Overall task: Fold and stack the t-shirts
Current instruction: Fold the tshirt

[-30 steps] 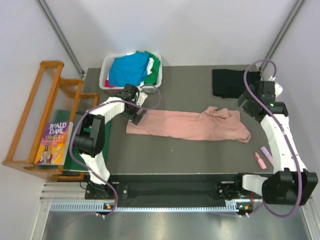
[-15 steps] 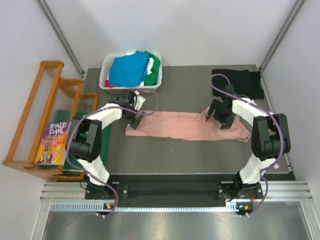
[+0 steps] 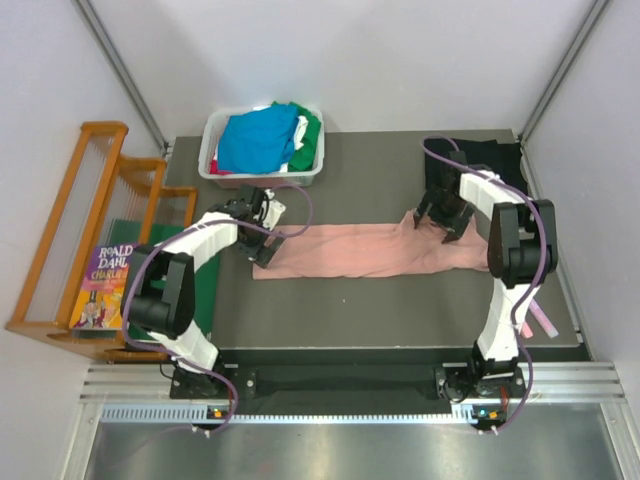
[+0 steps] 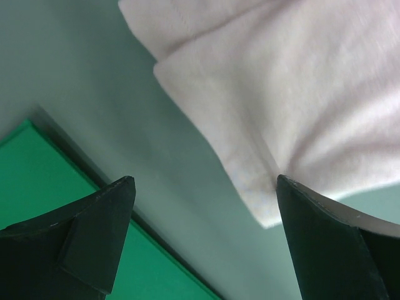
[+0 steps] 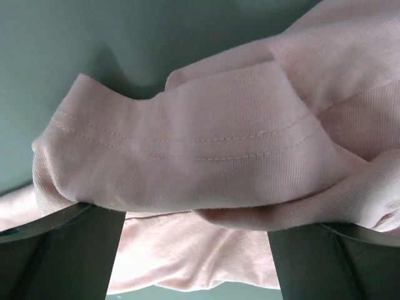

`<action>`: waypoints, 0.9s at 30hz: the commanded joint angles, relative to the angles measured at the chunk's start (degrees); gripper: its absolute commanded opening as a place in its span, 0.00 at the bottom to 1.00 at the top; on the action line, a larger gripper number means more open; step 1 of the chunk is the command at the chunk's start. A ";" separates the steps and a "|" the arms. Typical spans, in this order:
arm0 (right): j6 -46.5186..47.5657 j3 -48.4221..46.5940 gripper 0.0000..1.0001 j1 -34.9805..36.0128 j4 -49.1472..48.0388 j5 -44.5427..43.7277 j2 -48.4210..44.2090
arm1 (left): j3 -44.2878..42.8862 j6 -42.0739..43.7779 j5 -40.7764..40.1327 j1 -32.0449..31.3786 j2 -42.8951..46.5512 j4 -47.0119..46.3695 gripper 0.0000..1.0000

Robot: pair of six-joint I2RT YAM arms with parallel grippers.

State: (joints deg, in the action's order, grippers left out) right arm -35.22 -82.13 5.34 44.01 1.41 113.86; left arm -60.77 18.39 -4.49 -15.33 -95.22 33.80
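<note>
The left gripper (image 3: 263, 242) and right gripper (image 3: 440, 225), both spread wide, straddle opposite ends of the long dusty-pink cloth t-shirt (image 3: 370, 250), probably to pinch them for folding.

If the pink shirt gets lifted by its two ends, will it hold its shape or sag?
Probably sag: the pink shirt lies limp, bunched into soft folds by the right hand. It looks thin, so likely light. Pushed, it would likely wrinkle, not slide.

Black t-shirt (image 3: 506, 158) half hidden behind right arm (image 3: 518, 240).
</note>
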 commanded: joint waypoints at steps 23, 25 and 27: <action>5.60 -8.40 0.86 -1.21 -0.15 -8.09 -8.14 | -12.17 -2.39 3.08 -2.86 -0.67 7.95 0.99; 5.25 -8.58 0.85 -1.30 -0.85 -8.18 -5.42 | -12.44 -2.57 3.26 -3.04 -0.76 8.03 0.99; 5.16 -9.62 0.84 -1.56 -1.38 -8.09 -2.70 | -11.91 -2.57 3.26 -3.12 -0.67 8.03 0.99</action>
State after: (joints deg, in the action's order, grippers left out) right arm -30.63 -88.68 4.54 44.03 -4.82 106.85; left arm -71.05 16.97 -2.13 -18.35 -96.01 41.01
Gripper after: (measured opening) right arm 0.850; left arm 0.990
